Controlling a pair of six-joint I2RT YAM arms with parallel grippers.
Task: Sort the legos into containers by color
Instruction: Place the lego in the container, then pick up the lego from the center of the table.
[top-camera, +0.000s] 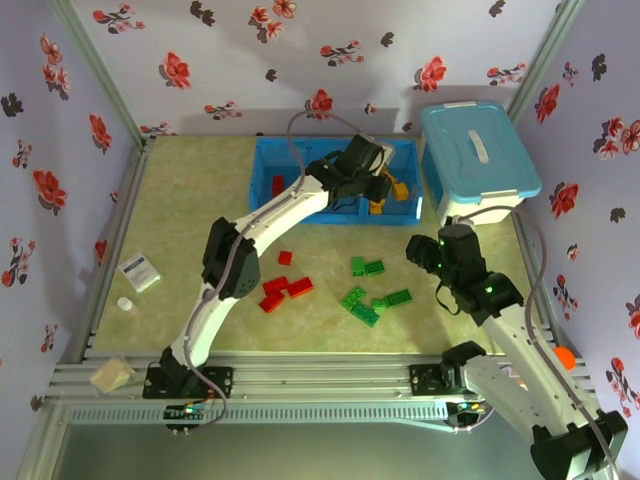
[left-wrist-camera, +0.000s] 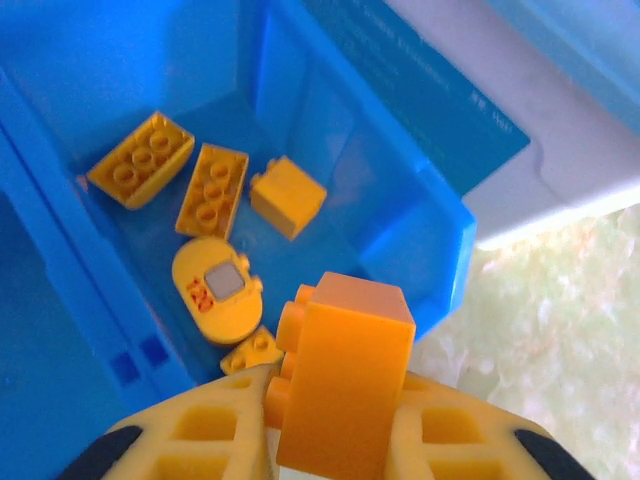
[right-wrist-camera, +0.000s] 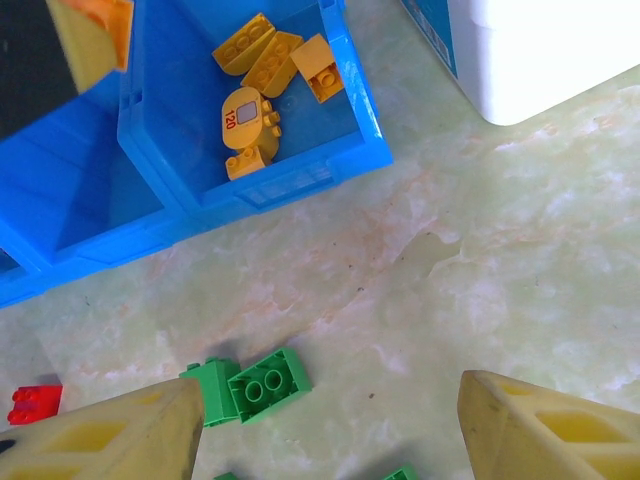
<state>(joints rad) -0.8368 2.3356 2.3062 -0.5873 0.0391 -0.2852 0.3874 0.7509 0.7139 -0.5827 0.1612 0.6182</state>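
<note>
My left gripper (top-camera: 375, 182) hangs over the right compartment of the blue tray (top-camera: 268, 168), shut on an orange-yellow brick (left-wrist-camera: 345, 385) held upright between its pads. Below it, several yellow bricks (left-wrist-camera: 212, 188) lie in that compartment (left-wrist-camera: 400, 205), also seen in the right wrist view as yellow bricks (right-wrist-camera: 262, 82). Red bricks (top-camera: 285, 290) and green bricks (top-camera: 365, 300) are scattered on the table in front of the tray. My right gripper (top-camera: 425, 255) is open above the table, near two green bricks (right-wrist-camera: 250, 388), with nothing between its fingers (right-wrist-camera: 500, 420).
A taller light-blue lidded tub (top-camera: 478, 150) stands right of the tray, close to its right wall. A small white packet (top-camera: 139, 271) and a white cap (top-camera: 125, 304) lie at the table's left edge. Aluminium frame posts and floral walls enclose the table.
</note>
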